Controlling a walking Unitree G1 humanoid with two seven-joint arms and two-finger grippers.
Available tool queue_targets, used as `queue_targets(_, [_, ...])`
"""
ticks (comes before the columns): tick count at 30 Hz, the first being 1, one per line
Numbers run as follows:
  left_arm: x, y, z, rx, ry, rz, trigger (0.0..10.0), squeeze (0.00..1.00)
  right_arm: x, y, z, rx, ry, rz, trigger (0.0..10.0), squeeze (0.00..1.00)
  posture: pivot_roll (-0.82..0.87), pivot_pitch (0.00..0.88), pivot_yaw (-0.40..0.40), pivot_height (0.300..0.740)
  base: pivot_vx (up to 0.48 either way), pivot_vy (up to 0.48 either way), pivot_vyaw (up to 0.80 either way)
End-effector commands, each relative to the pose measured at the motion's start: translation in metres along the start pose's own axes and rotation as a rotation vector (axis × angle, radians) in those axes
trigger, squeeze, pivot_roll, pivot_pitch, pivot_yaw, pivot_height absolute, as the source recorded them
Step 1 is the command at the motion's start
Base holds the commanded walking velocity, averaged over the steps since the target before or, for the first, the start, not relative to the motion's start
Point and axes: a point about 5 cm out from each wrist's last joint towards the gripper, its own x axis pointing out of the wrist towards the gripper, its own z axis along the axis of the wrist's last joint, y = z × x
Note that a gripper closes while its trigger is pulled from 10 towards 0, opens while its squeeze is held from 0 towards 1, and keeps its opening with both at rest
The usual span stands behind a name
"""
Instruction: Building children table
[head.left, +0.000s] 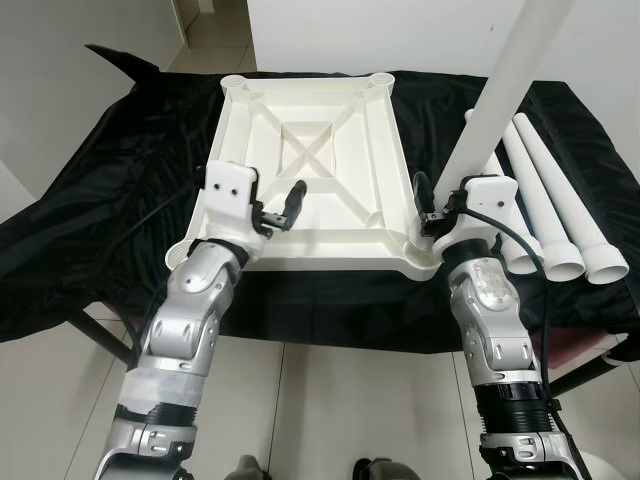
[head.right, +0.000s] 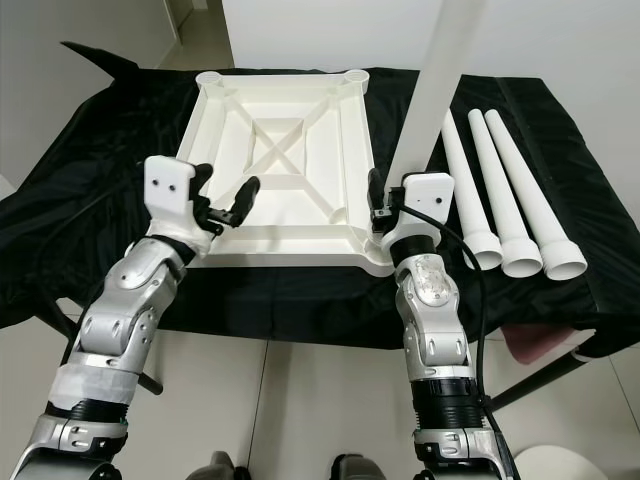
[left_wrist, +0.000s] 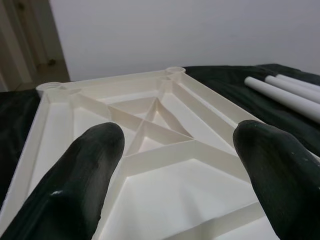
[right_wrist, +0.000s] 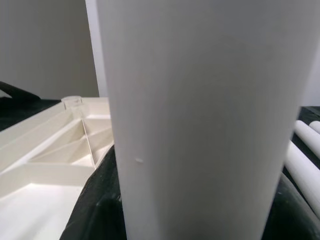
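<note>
White plastic, stiff and light: I had the right claw (head.left: 432, 208) clenched low on the leg (head.left: 497, 95) at the inverted tabletop (head.left: 310, 150)'s near-right corner; left claw (head.left: 278, 212) released over its near edge.

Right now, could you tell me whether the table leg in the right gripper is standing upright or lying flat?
Upright. The table leg rises steeply from the right gripper at the tabletop's near right corner; three other legs lie flat.
</note>
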Motion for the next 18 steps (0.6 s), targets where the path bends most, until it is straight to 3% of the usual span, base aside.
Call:
queue_targets(1, [-0.004,0.008,-0.001,-0.008,0.01,0.104,10.0,0.0,-0.002,0.004,0.002,-0.004,-0.017,0.017,10.0,0.0,-0.08,0.084,0.045,0.74,0.0,0.0,0.0])
queue_targets(7, [-0.004,0.013,-0.004,-0.01,0.016,0.093,10.0,0.0,-0.009,0.002,0.0,0.006,-0.027,0.018,10.0,0.0,-0.08,0.084,0.051,0.74,0.0,0.0,0.0])
queue_targets(12, [-0.002,0.014,0.0,0.022,-0.002,0.08,10.0,0.0,-0.007,0.007,0.003,0.003,-0.038,0.032,10.0,0.0,-0.08,0.07,0.04,0.74,0.0,0.0,0.0])
queue_targets(18, [-0.002,0.014,0.0,-0.008,-0.009,0.096,10.0,0.0,-0.003,0.003,0.01,-0.013,-0.057,0.032,10.0,0.0,-0.09,0.064,0.033,0.74,0.0,0.0,0.0])
